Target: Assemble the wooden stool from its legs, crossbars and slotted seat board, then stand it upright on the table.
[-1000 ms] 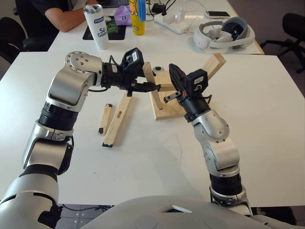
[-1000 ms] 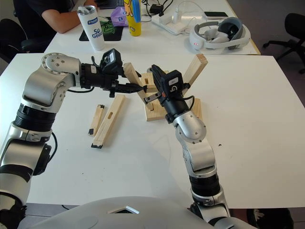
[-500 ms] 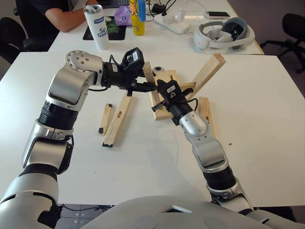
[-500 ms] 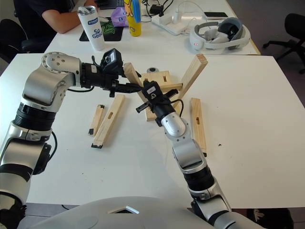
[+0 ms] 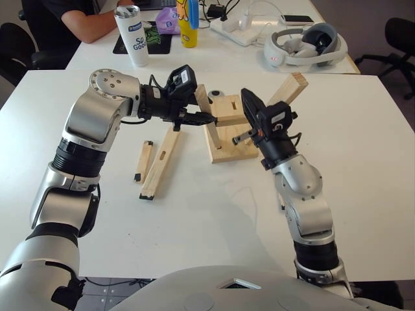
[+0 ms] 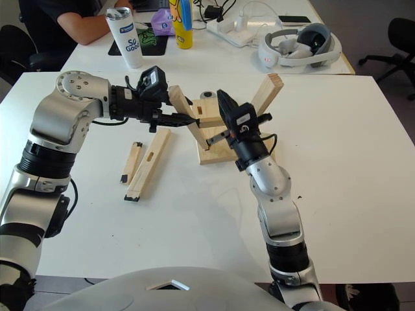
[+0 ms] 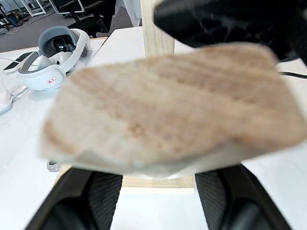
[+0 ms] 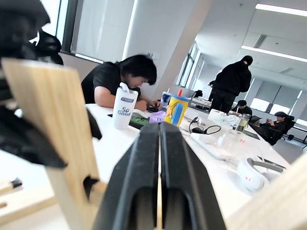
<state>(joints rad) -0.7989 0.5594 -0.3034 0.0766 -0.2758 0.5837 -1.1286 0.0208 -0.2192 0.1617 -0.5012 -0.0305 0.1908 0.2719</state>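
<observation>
While the fingers of my left gripper are closed on the left leg, into which one end of a crossbar is fitted, the fingers of my right gripper are pressed flat together with nothing between them, just beside the crossbar's other end.

The seat board lies flat near the far edge of the table, about midway along it. Two legs rise from it at a slant: the left leg is held in my left gripper, and the right leg leans out toward the far right corner.

I judge several risks from here:
- Neither leg looks fully seated, so a sideways push from the crossbar could lever one out of its slot.
- Nothing pins the seat board, so it may slide on the smooth top if I press.
- My right gripper sits between the legs, and a careless swing could knock the right leg over.
- My hold is only on the left leg, so the crossbar could twist and miss its mortise.

A loose leg and a short crossbar lie side by side, toward the left edge from the board.

The surface is plain white. Beyond its far edge stands a second table carrying a tumbler, a yellow bottle and a headset.
</observation>
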